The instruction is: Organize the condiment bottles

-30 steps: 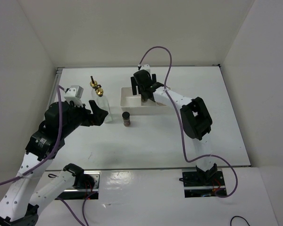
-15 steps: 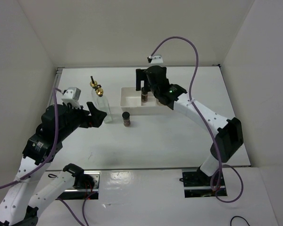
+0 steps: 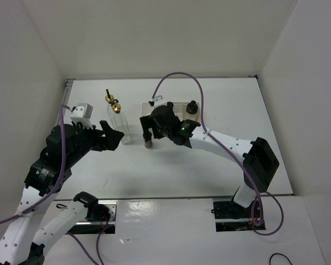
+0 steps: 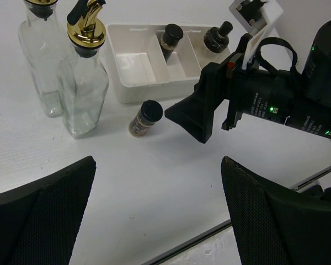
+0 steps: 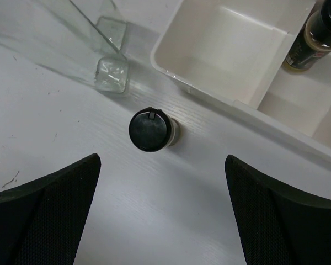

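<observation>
White table (image 3: 220, 165), white walls (image 3: 154, 38); left end effector (image 4: 159, 165) and right end effector (image 5: 163, 160) spread wide, empty.

A white rectangular tray (image 4: 150, 93) with three compartments side by side sits toward the far middle of the white table (image 3: 171, 171). Its long side runs left to right. Plain white walls (image 3: 154, 38) enclose the table on three sides.
</observation>
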Controlling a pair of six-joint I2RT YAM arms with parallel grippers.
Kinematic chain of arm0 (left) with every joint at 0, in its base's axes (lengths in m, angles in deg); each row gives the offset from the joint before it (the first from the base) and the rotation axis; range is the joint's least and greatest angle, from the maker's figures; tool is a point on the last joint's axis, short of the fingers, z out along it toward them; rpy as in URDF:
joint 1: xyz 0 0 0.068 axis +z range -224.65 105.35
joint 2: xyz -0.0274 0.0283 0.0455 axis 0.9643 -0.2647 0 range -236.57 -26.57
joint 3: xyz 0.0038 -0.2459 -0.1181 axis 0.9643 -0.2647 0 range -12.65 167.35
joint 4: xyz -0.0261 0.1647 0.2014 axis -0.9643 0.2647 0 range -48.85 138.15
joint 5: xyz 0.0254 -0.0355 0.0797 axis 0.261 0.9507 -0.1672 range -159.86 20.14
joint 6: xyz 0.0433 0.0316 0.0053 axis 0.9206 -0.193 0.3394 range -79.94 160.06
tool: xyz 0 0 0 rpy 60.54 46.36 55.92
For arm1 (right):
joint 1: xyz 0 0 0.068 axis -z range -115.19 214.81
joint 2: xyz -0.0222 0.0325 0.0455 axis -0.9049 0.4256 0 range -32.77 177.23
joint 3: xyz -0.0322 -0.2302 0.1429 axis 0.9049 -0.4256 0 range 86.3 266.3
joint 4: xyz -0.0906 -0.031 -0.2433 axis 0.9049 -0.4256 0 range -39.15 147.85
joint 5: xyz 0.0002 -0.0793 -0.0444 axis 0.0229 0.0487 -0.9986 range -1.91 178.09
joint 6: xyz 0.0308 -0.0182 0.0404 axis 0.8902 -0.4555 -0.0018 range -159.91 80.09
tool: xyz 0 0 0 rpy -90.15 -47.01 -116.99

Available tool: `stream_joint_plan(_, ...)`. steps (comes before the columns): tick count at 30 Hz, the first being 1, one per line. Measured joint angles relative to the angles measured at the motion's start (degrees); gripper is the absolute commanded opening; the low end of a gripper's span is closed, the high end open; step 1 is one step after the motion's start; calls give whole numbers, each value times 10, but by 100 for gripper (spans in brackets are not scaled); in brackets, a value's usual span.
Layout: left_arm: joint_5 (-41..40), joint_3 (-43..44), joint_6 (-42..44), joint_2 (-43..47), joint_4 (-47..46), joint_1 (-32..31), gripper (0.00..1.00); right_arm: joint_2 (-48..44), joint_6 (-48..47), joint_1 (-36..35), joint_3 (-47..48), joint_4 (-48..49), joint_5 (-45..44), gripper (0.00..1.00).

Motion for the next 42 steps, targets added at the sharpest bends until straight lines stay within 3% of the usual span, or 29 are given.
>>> stream_joint_plan(16, -5, 0, 0, 15, 14, 0, 100, 94, 0, -12, 24, 7, 20, 95)
stream_joint_plan(23, -5, 0, 0, 13, 14, 0, 100, 133, -4, -12, 51, 10, 18, 86)
stream_joint_plan(26, -6, 0, 0, 12, 14, 0, 100, 149, -5, -12, 65, 10, 12, 78)
stream_joint_plan(29, -7, 0, 0, 12, 15, 0, 100, 160, -8, -12, 69, 10, 4, 59)
stream_joint_plan(30, -7, 0, 0, 12, 15, 0, 100, 162, -10, -12, 69, 10, 2, 47)
stream_joint_plan(34, -7, 0, 0, 12, 15, 0, 100, 165, -12, -12, 69, 10, -9, 27)
stream_joint_plan(37, -7, 0, 1, 12, 15, 0, 100, 165, -12, -12, 69, 9, -14, 16)
stream_joint_plan(42, -7, 0, 1, 12, 15, 0, 100, 159, -12, -12, 60, 9, -26, 9)
